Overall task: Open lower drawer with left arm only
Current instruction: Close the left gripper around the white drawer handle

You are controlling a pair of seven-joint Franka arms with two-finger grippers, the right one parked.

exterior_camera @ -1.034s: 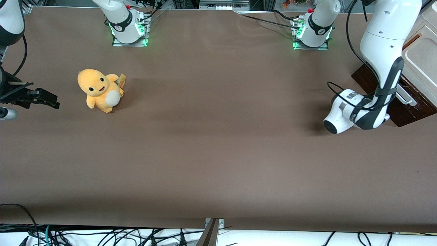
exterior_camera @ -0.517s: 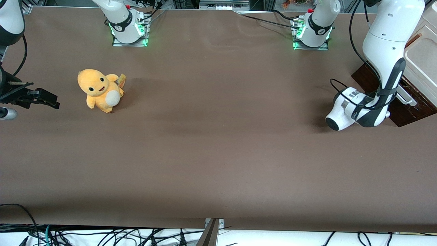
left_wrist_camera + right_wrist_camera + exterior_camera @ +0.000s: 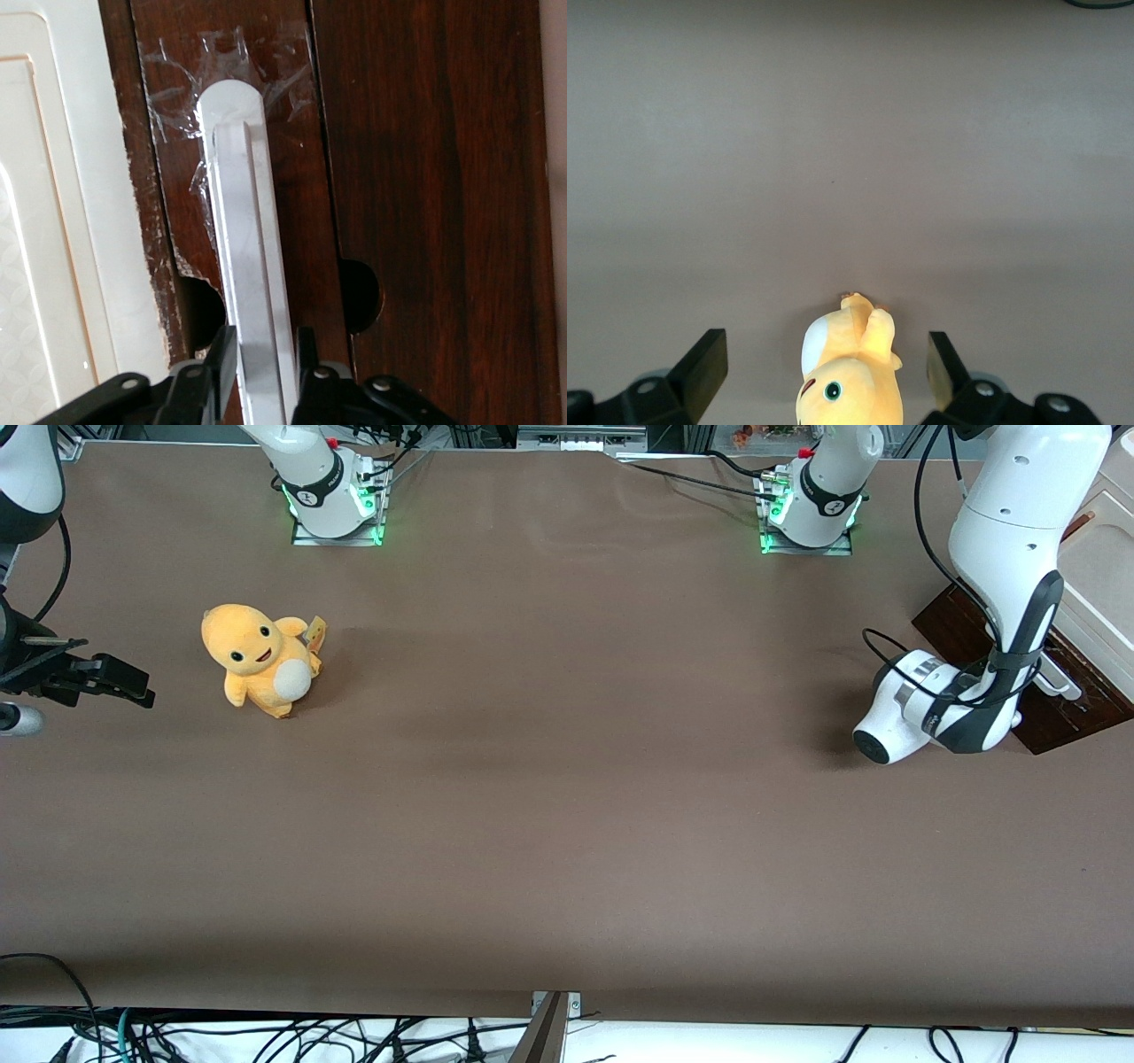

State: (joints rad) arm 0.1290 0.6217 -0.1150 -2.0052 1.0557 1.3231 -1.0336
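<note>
The lower drawer (image 3: 1063, 722) shows its dark brown wood front (image 3: 425, 177) at the working arm's end of the table. Its silvery-white bar handle (image 3: 248, 221) runs along that front, with clear tape around its rounded end. My left arm (image 3: 1001, 540) bends down in front of the drawer, and its wrist (image 3: 904, 708) hides the gripper in the front view. In the left wrist view the gripper (image 3: 263, 341) straddles the handle, one black finger (image 3: 220, 354) pressed on each side of the bar.
The cream cabinet body (image 3: 1099, 576) rises above the drawer, and a cream panel (image 3: 53, 221) lies beside the dark front. A yellow plush toy (image 3: 257, 657) sits toward the parked arm's end. Two arm bases (image 3: 811, 514) stand at the table's edge farthest from the front camera.
The left arm's wrist and forearm have shifted a little closer to the drawer. The drawer itself and the plush toy have not visibly moved.
</note>
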